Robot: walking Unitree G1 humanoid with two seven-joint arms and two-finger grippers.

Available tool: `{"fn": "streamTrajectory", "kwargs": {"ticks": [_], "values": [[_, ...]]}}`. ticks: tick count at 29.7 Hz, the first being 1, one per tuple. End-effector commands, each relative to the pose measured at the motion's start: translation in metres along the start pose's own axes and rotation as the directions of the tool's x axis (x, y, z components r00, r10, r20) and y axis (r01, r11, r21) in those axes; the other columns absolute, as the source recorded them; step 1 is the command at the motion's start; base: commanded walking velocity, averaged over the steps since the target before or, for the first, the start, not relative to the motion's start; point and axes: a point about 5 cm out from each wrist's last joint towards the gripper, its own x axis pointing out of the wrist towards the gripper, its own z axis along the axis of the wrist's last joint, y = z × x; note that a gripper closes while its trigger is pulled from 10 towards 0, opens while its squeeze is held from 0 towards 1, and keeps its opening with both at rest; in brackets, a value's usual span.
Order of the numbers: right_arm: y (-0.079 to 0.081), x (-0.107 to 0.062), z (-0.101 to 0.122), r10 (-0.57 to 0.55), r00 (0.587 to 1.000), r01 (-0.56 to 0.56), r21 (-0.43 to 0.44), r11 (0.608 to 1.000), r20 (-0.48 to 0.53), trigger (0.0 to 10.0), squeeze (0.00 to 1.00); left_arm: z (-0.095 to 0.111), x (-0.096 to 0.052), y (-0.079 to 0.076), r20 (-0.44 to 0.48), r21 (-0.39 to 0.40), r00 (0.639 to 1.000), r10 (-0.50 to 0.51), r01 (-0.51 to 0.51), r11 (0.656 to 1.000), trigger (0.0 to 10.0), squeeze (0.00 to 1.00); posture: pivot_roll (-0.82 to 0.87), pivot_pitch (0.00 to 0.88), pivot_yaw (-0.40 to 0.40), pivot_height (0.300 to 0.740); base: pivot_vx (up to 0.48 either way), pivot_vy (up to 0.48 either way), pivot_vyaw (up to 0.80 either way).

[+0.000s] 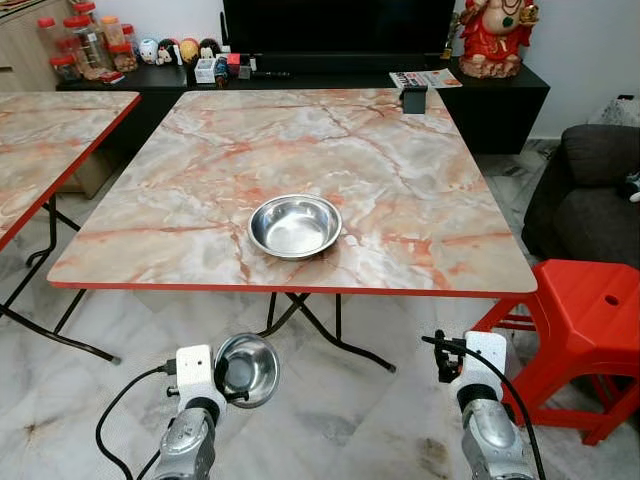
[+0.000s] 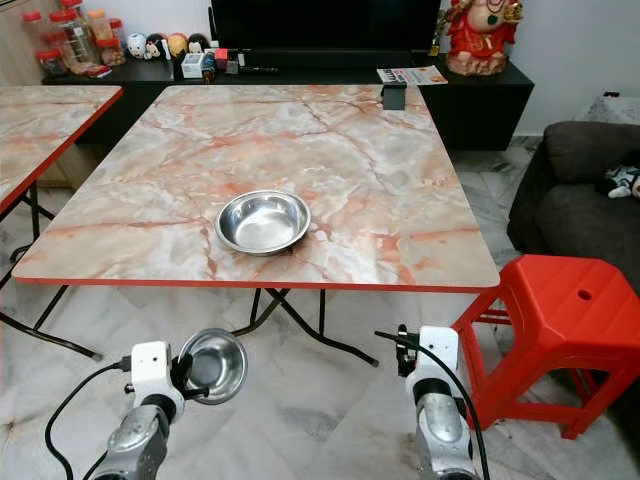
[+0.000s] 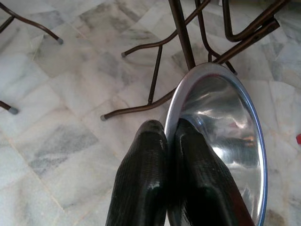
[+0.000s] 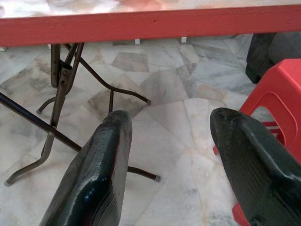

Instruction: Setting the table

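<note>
A steel bowl (image 1: 294, 225) rests near the front edge of the marble-patterned table (image 1: 400, 170). My left gripper (image 1: 232, 378) hangs low before that edge, over the floor, shut on the rim of a second steel bowl (image 1: 250, 368). In the left wrist view both fingers (image 3: 146, 179) pinch this bowl's rim (image 3: 221, 150) with the hollow tilted on its side. My right gripper (image 4: 169, 155) is open and holds nothing; it hangs level with the table top, just before its red edge (image 4: 141, 26), at the front right (image 1: 445, 360).
A red plastic stool (image 1: 580, 330) stands by the table's right front corner, close to my right arm. A dark sofa (image 1: 590, 190) is behind it. Another marble table (image 1: 50, 140) stands left. Black folding legs (image 1: 310, 320) cross under the table. A small black box (image 1: 414, 98) sits at the far edge.
</note>
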Motion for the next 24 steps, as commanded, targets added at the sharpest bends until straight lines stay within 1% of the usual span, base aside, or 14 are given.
{"fn": "streamTrajectory", "kwargs": {"ticks": [1, 7, 11, 14, 16, 17, 18, 22, 23, 24], "values": [[0.002, 0.001, 0.0, 0.002, 1.0, -0.002, 0.006, 1.0, -0.005, 10.0, 0.0, 0.0, 0.001, 0.001, -0.009, 0.005, 1.0, 0.002, -0.002, 1.0, 10.0, 0.0, -0.09, 0.0, 0.017, 0.74, 0.0, 0.0, 0.0], [0.002, 0.002, 0.001, 0.002, 1.0, -0.002, 0.004, 1.0, -0.008, 10.0, 0.0, 0.003, 0.003, 0.0, 0.0, -0.002, 1.0, 0.001, -0.001, 1.0, 10.0, 0.0, -0.09, 0.0, 0.014, 0.74, 0.0, 0.0, 0.0], [0.002, 0.004, 0.002, 0.003, 1.0, -0.003, 0.004, 1.0, -0.013, 10.0, 0.0, 0.004, 0.002, 0.004, 0.011, -0.012, 1.0, 0.029, -0.029, 1.0, 10.0, 0.0, -0.08, 0.0, 0.008, 0.74, 0.0, 0.0, 0.0], [0.002, 0.005, 0.003, 0.004, 1.0, -0.004, 0.0, 1.0, -0.019, 10.0, 0.0, 0.004, -0.001, 0.015, 0.026, -0.024, 0.996, 0.084, -0.083, 0.996, 10.0, 0.0, -0.06, 0.0, -0.002, 0.74, 0.0, 0.0, 0.0], [0.002, 0.006, 0.004, 0.007, 1.0, -0.007, 0.0, 1.0, -0.023, 10.0, 0.0, 0.01, -0.003, 0.031, 0.068, -0.049, 0.985, 0.156, -0.153, 0.987, 10.0, 0.0, -0.05, 0.0, -0.012, 0.74, 0.0, 0.0, 0.0], [0.002, 0.006, 0.004, 0.007, 1.0, -0.007, 0.0, 1.0, -0.023, 10.0, 0.0, 0.01, -0.003, 0.031, 0.068, -0.049, 0.985, 0.156, -0.153, 0.987, 10.0, 0.0, -0.05, 0.0, -0.012, 0.74, 0.0, 0.0, 0.0], [0.002, 0.008, 0.005, 0.009, 1.0, -0.009, -0.001, 1.0, -0.026, 10.0, 0.0, 0.017, -0.005, 0.043, 0.105, -0.065, 0.973, 0.206, -0.2, 0.978, 10.0, 0.0, -0.03, 0.0, -0.02, 0.74, 0.0, 0.0, 0.0], [0.003, 0.01, 0.006, 0.016, 0.999, -0.016, -0.003, 1.0, -0.042, 10.0, 0.0, 0.033, -0.011, 0.066, 0.196, -0.087, 0.937, 0.289, -0.277, 0.957, 10.0, 0.0, 0.0, 0.0, -0.037, 0.74, 0.0, 0.0, 0.0], [0.004, 0.011, 0.006, 0.02, 0.999, -0.02, -0.005, 1.0, -0.05, 10.0, 0.0, 0.038, -0.013, 0.073, 0.226, -0.095, 0.922, 0.315, -0.301, 0.949, 10.0, 0.0, 0.0, 0.0, -0.042, 0.74, 0.0, 0.0, 0.0], [0.004, 0.011, 0.005, 0.025, 0.998, -0.025, -0.009, 1.0, -0.063, 10.0, 0.0, 0.045, -0.017, 0.083, 0.263, -0.108, 0.899, 0.351, -0.334, 0.936, 10.0, 0.0, 0.02, 0.0, -0.05, 0.74, 0.0, 0.0, 0.0]]}}
